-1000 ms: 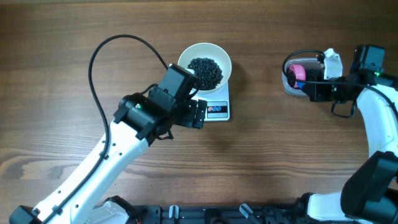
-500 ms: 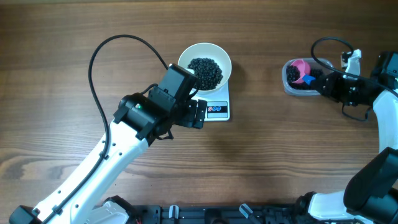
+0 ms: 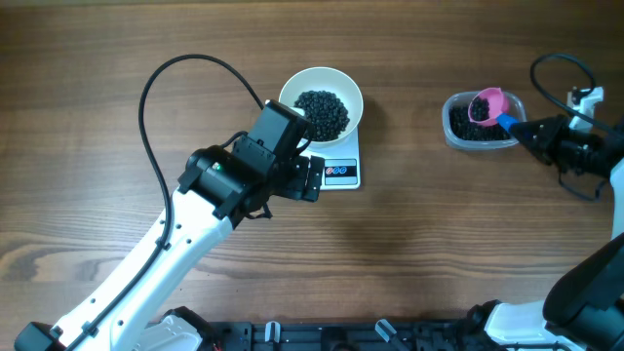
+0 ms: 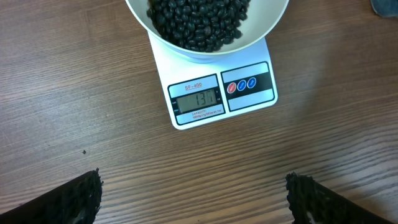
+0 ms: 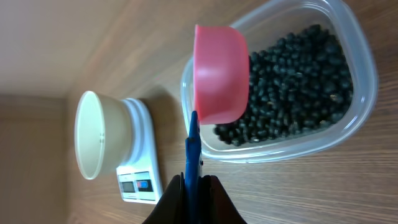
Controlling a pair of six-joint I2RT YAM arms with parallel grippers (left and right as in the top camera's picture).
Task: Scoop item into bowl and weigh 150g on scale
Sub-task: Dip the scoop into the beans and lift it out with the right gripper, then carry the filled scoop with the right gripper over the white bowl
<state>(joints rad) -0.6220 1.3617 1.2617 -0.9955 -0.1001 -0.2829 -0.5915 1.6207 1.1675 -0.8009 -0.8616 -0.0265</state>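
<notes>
right end effector (image 5: 193,188) clamping scoop (image 5: 219,74), left (image 4: 196,196) spread wide

Blk beans (image 3: 322,112), wht bowl (image 3: 292,92), wht scale (image 3: 346,146) w/ red+blue btns (image 4: 241,85), pink scoop (image 5: 219,74), blue handle (image 5: 193,155)

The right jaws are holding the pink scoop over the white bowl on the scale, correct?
No. The right jaws hold the pink scoop over the clear tub of beans, not the white bowl on the scale; the overhead view shows it.
</notes>
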